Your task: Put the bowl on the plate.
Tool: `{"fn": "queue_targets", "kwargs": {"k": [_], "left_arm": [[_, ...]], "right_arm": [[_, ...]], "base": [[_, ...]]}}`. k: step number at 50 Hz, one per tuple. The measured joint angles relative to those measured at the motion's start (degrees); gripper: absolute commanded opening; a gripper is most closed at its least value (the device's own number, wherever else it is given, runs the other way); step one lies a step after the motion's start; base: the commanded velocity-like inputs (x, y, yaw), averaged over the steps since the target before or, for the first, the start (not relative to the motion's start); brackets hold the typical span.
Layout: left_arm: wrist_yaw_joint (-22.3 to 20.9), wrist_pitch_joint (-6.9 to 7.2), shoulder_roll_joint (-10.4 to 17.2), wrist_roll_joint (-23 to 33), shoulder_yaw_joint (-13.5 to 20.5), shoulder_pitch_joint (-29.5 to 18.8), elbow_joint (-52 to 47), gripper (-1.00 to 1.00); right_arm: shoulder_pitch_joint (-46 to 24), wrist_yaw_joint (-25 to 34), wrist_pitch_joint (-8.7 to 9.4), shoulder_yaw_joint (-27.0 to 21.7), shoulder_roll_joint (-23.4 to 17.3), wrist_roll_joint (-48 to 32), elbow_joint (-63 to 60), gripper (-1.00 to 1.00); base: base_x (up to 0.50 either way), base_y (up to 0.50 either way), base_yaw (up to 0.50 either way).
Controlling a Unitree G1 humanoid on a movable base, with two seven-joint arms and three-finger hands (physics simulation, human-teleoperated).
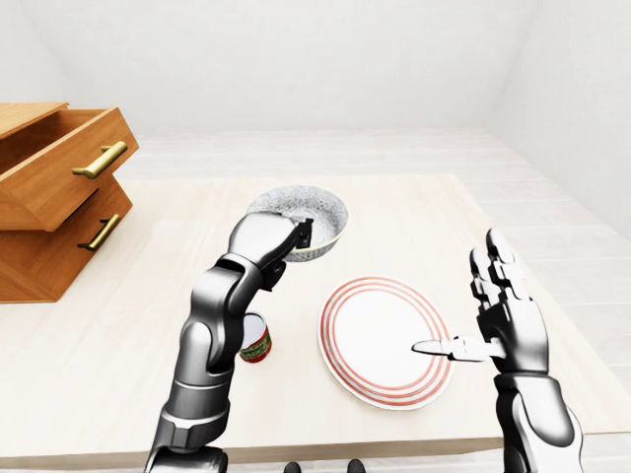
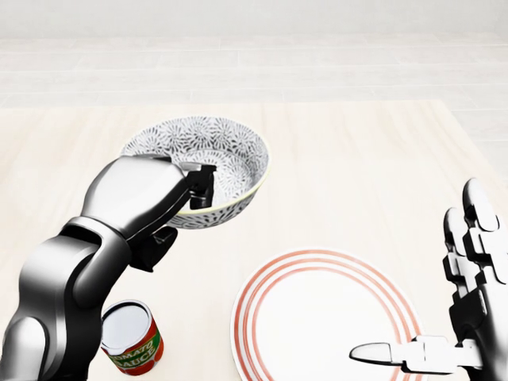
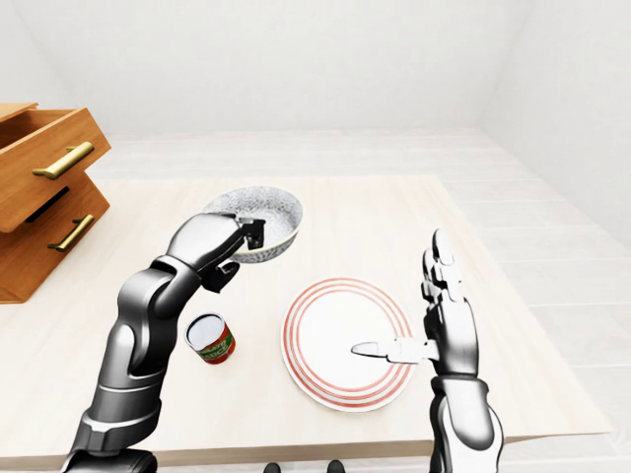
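A grey-patterned bowl (image 2: pixel 213 161) with a pale rim hangs tilted above the table, up and left of the plate. My left hand (image 2: pixel 184 197) is shut on its near rim, fingers inside and thumb underneath. The white plate (image 2: pixel 317 317) with red rings lies flat on the table at the bottom right of the head view. My right hand (image 2: pixel 444 317) stands open at the plate's right edge, fingers upright and thumb reaching over the rim, holding nothing.
A tomato sauce can (image 2: pixel 131 337) stands closed on the table left of the plate, under my left forearm. A wooden drawer unit (image 1: pixel 54 197) with its top drawer pulled out sits at the table's left. The table's edge (image 1: pixel 394 448) runs close below the plate.
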Motion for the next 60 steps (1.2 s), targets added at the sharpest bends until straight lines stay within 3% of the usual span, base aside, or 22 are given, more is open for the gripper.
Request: {"fn": "queue_targets", "kwargs": {"k": [23, 60], "left_arm": [[0.4, 0.0, -5.0, 2.2, -4.6, 0.3, 1.1, -1.0], [0.9, 0.0, -11.1, 5.8, -12.5, 8.8, -2.1, -1.0]], "right_arm": [[0.6, 0.9, 0.0, -2.0, 0.7, 0.1, 1.0, 1.0], [1.1, 1.3, 0.0, -2.8, 1.1, 0.1, 3.4, 1.0]], "base": [[0.0, 0.0, 0.0], [0.0, 0.0, 0.0]]}}
